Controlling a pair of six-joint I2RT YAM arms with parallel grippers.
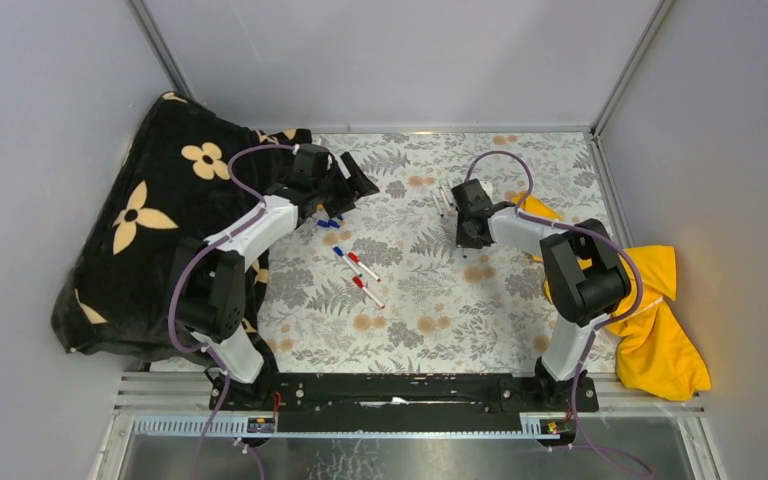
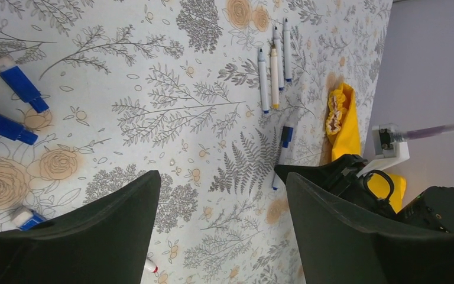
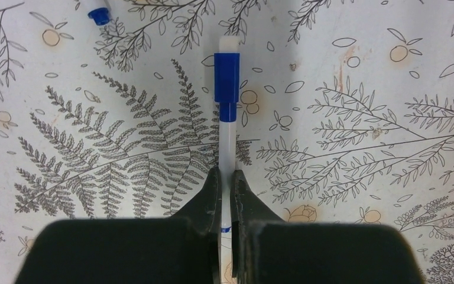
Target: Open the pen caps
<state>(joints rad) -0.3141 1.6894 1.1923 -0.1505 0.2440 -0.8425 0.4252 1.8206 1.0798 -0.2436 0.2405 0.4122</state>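
The right end effector [image 3: 224,177] is clenched on the white barrel of a pen [image 3: 227,148], which lies flat on the fern-and-flower-patterned worktop [image 1: 440,300]. The fingers pinch the barrel from both sides, partway along its length. The pen's blue cap [image 3: 226,86] is on, pointing away from the wrist and clear of the fingers.

The left end effector [image 2: 221,177] hangs released above the left rear of the worktop, its dark fingers [image 2: 94,236] spread wide with nothing between them. Below it lie loose blue caps [image 2: 20,86], two close together and a third near the edge of one finger. Farther across the worktop in the left wrist view, four bare-tipped pens [image 2: 273,77] lie side by side, just beyond the pen in the right arm's grip.

Near the middle of the worktop, between the two arms, three more pens [image 1: 360,270] lie at a slant, one blue-ended and two red-ended, close to one another.

A black blanket with cream flowers [image 1: 150,220] is heaped along the left side of the enclosure. A yellow cloth [image 1: 660,330] is bunched at the right edge, behind the right arm.
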